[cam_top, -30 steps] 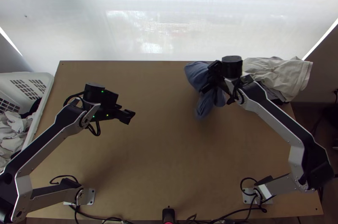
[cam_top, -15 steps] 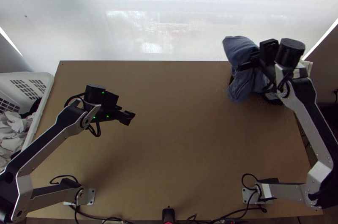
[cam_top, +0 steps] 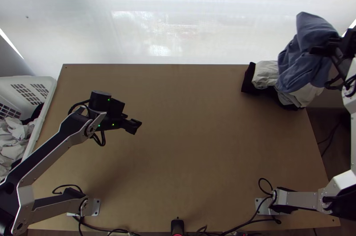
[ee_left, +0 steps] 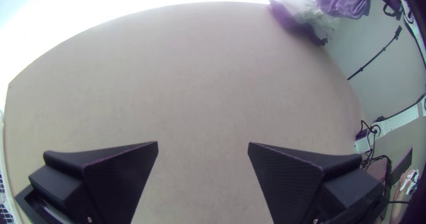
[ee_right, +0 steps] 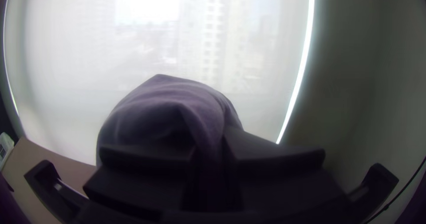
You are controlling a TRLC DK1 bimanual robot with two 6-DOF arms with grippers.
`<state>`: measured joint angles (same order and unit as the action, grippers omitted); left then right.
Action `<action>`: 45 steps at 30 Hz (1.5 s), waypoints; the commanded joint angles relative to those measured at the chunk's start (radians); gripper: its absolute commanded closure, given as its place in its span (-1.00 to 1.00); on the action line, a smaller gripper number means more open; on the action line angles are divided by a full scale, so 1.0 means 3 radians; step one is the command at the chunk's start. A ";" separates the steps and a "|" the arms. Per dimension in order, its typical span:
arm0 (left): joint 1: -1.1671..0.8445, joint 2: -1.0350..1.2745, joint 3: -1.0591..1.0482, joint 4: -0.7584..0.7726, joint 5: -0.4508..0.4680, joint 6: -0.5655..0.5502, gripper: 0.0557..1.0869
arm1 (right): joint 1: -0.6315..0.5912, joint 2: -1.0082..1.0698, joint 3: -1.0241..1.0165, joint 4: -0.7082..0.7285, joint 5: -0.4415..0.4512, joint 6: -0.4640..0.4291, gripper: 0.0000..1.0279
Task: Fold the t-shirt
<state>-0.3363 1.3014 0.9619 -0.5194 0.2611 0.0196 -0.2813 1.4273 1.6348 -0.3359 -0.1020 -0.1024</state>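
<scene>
Right gripper point(ee_right: 211, 157) is clamped on the blue t-shirt point(cam_top: 299, 64), which droops lengthwise from beyond the fingertips back over the clothes pile point(cam_top: 265, 75); hard to tell if they touch. Looks like drop time, nothing obvious blocking. Left gripper point(ee_left: 203, 146), fingers apart, is way across, near the basket point(cam_top: 50, 93).

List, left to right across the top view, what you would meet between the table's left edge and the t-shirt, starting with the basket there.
White laundry basket → left gripper → black cloth end of the pile → bunched blue t-shirt, in the right gripper.
</scene>
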 commanded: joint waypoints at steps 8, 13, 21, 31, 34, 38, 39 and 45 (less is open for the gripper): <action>0.0022 -0.0068 -0.0133 -0.0038 0.0004 0.0006 -0.91 | -0.1159 0.0734 0.0952 -0.0026 -0.0601 0.0311 0.95; 0.0088 -0.0099 -0.0143 -0.0048 0.0004 0.0006 -0.91 | -0.1072 0.0923 0.0891 -0.0031 -0.0606 0.0336 0.95; 0.0201 -0.0171 -0.0220 -0.0048 0.0004 0.0011 -0.91 | -0.0632 0.0877 0.0237 0.0071 -0.0601 0.0377 0.95; 0.0247 -0.0258 -0.0333 -0.0048 0.0004 0.0011 -0.91 | -0.0208 0.1015 -0.0147 0.0138 -0.0601 0.0372 0.95; 0.0257 -0.0268 -0.0348 -0.0048 0.0004 0.0011 -0.91 | -0.0100 0.1041 -0.0311 0.0138 -0.0596 0.0367 0.95; 0.0252 -0.0273 -0.0358 -0.0043 0.0004 0.0006 -0.91 | 0.0058 0.1056 -0.0571 0.0225 -0.0590 0.0357 0.95; 0.0252 -0.0278 -0.0358 -0.0043 0.0004 0.0001 -0.91 | 0.0104 0.1061 -0.0628 0.0230 -0.0585 0.0352 0.95; 0.0262 -0.0304 -0.0394 -0.0028 0.0004 0.0001 -0.91 | 0.0278 0.1107 -0.0950 0.0286 -0.0555 0.0254 0.94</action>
<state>-0.2607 1.2179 0.8558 -0.5335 0.2623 0.0193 -0.2577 1.7405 1.4555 -0.2653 -0.2771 -0.0010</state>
